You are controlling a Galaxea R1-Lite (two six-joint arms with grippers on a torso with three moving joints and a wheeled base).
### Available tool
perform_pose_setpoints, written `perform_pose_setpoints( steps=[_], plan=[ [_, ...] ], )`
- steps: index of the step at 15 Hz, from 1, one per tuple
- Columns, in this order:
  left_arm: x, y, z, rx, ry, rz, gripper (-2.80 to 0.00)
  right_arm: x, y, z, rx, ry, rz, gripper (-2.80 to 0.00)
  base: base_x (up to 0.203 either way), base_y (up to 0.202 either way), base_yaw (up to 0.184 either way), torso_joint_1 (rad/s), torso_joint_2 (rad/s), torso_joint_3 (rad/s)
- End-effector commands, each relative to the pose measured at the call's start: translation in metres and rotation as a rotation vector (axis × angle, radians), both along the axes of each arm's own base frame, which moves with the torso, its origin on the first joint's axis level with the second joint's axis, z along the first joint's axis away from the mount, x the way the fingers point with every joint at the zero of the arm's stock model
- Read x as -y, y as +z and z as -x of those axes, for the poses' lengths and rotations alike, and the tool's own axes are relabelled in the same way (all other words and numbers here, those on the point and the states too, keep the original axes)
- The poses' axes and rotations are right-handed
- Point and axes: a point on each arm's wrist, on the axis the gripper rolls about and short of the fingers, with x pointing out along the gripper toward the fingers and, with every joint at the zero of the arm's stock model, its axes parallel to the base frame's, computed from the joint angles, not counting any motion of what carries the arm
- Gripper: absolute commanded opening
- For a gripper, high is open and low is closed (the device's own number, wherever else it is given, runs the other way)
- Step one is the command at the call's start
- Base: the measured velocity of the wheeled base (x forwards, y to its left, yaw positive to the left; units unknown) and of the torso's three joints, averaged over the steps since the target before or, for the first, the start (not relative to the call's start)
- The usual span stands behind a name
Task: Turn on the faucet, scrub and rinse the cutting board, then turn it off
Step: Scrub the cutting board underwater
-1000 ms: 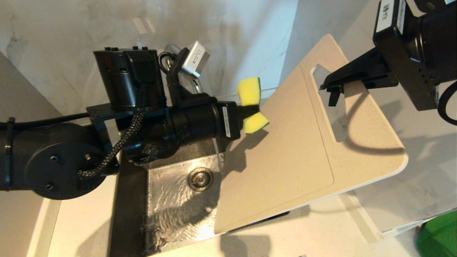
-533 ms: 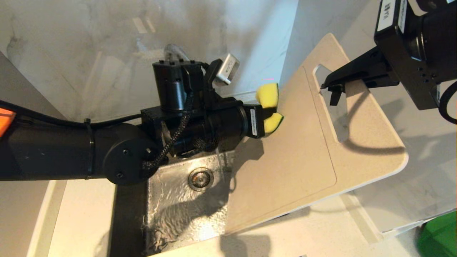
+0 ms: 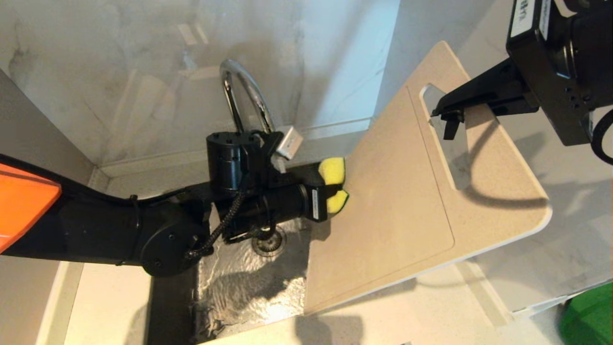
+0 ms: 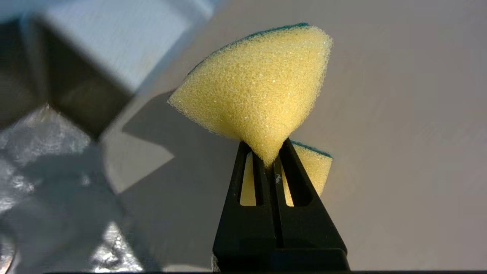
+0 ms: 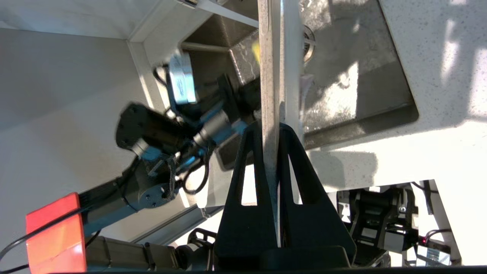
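Observation:
The cream cutting board [image 3: 397, 206] hangs tilted over the sink. My right gripper [image 3: 448, 117] is shut on its upper end beside the slot handle; in the right wrist view the board [image 5: 268, 57] runs edge-on between the jaws of that gripper [image 5: 271, 129]. My left gripper [image 3: 330, 188] is shut on a folded yellow sponge [image 3: 334, 171] with a green scrub side. The sponge [image 4: 258, 87] lies against the board's face [image 4: 399, 133] near its left edge, pinched at its fold by the left gripper [image 4: 266, 152]. The chrome faucet [image 3: 244, 96] arches behind the left wrist; its lever is hidden.
The steel sink [image 3: 239, 287] below holds rippling water around the drain [image 3: 268, 244]. White countertop [image 3: 421, 311] runs along the near and right sides, and marble wall stands behind. A green object [image 3: 589, 316] sits at the lower right corner.
My left gripper has carried the sponge first right, then down along the board's left part toward the sink, uncovering the faucet's arch. The right gripper and the board have stayed put.

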Motion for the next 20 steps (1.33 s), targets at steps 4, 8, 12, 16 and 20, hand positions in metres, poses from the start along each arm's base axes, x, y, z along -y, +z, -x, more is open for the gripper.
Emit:
perform_pose_setpoints(
  steps=[4, 8, 12, 16, 20],
  plan=[
    [-0.047, -0.036, 0.036, -0.066, 0.021, -0.066, -2.80, 0.002, 0.001, 0.003, 0.001, -0.002, -0.004, -2.80, 0.000, 0.000, 0.000, 0.000, 0.00, 0.000],
    [-0.081, -0.056, 0.072, -0.090, 0.024, -0.095, -2.80, 0.003, 0.002, 0.005, 0.007, -0.001, -0.009, -2.80, 0.000, 0.000, 0.000, 0.000, 0.00, 0.000],
    [-0.104, -0.043, 0.095, -0.057, 0.046, -0.070, -2.80, 0.004, 0.002, 0.009, -0.006, 0.001, -0.019, -2.80, 0.000, 0.000, 0.000, 0.000, 0.00, 0.000],
    [-0.105, -0.018, 0.089, 0.028, 0.210, -0.089, -2.80, 0.005, 0.001, 0.010, -0.012, 0.001, -0.016, -2.80, 0.000, 0.000, 0.000, 0.000, 0.00, 0.000],
    [-0.108, 0.008, 0.087, 0.070, 0.260, -0.087, -2.80, 0.005, 0.000, 0.009, -0.015, -0.001, -0.014, -2.80, 0.000, 0.000, 0.000, 0.000, 0.00, 0.000]
  ],
)
